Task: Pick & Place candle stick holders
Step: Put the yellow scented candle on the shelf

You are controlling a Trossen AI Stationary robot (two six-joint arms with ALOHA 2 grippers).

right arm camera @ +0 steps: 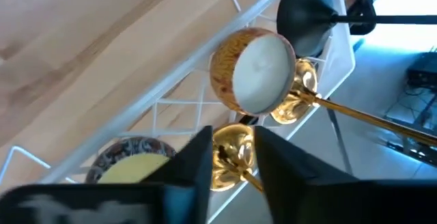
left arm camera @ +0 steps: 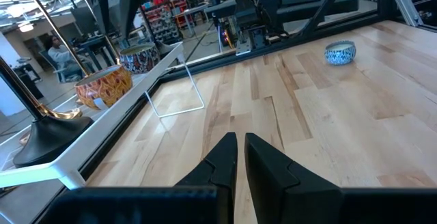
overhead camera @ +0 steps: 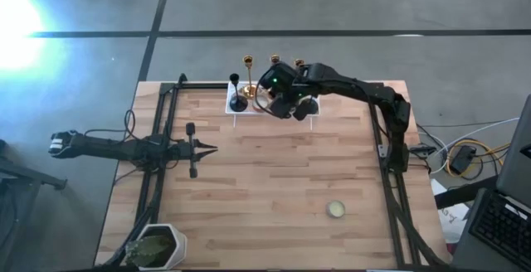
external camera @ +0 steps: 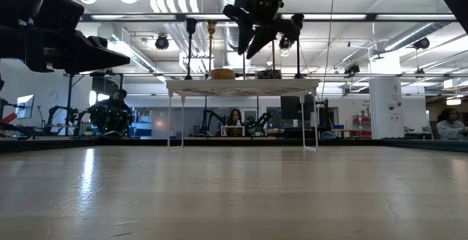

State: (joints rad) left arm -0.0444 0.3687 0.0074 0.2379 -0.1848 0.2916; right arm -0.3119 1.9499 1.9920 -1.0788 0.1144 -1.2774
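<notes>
My right gripper sits over the white lattice tray at the table's far edge, fingers either side of the round base of a gold candle stick holder. The fingers are still closing; the grip is not yet made.

In my right wrist view, the gold stem runs off slantwise from a second gold base just beside the first. A cream-gold cup sits in the tray right next to these bases. A second cup, patterned outside and pale yellow inside, sits in the tray beside my finger. A black bulb-based holder stands farther along the tray.

High view: three gold sticks rise at the tray; a black holder stands at its left end. A third cup sits alone on the wooden table, near side, well apart from the tray.

My left gripper hovers clenched and empty above the table's left part.

A white pot with a green plant stands at the near-left corner.
</notes>
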